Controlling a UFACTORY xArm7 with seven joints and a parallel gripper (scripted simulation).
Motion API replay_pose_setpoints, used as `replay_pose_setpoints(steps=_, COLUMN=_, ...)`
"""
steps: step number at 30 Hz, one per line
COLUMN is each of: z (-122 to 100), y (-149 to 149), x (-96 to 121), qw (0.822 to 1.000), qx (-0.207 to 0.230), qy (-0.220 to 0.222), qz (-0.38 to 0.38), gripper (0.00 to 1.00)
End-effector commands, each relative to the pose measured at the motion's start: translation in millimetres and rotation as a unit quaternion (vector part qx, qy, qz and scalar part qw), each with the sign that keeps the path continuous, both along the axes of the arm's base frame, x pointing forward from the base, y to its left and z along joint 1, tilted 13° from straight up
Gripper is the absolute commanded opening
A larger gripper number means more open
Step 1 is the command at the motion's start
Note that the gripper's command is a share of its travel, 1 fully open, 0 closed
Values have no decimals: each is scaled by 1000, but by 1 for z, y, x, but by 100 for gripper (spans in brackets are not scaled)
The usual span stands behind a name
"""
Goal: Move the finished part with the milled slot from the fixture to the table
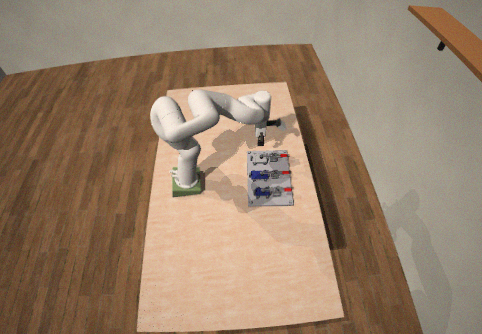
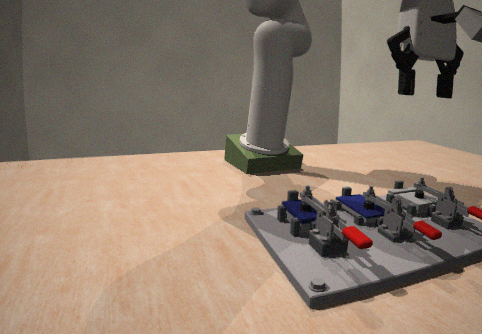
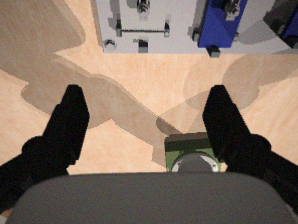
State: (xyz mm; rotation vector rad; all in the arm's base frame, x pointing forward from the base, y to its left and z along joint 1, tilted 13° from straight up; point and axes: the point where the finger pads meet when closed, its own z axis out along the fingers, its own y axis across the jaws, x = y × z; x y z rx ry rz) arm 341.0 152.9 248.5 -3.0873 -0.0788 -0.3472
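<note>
The finished part [image 1: 256,160] [image 2: 411,198], pale metal, sits in the fixture's end nest nearest my gripper. One blue blank [image 1: 257,175] [image 2: 356,204] [image 3: 216,30] sits in the middle nest, the other blue blank [image 1: 261,192] [image 2: 296,209] in the far nest. Each nest's clamp arm reaches over its part, with its red handle low and pointing outward; whether each is locked I cannot tell for certain. My gripper [image 1: 260,144] [image 2: 425,93] [image 3: 146,100] is wide open and empty, high above the table, beside the finished part's end of the fixture.
The grey fixture plate [image 1: 272,202] [image 2: 300,264] [image 3: 177,44] lies on the wooden table [image 1: 225,272] [image 2: 125,222], with bolts at its corners. Upright posts surround the nests. The arm's green base [image 1: 186,191] [image 2: 272,164] stands across the table from the clamp handles.
</note>
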Motion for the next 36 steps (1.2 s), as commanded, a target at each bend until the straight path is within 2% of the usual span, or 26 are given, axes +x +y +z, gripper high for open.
replay_pose_setpoints(steps=1, z=2, y=1, x=1, qw=1000, qx=1, qy=-2, qz=0, gripper=100)
replay_pose_setpoints(steps=18, z=2, y=1, x=1, qw=1000, qx=1, qy=-2, qz=0, gripper=100)
replay_pose_setpoints(steps=19, z=2, y=1, x=1, qw=1000, qx=1, qy=-2, qz=0, gripper=47)
replay_pose_setpoints(steps=36, z=2, y=1, x=1, qw=1000, qx=1, qy=-2, qz=0, gripper=47)
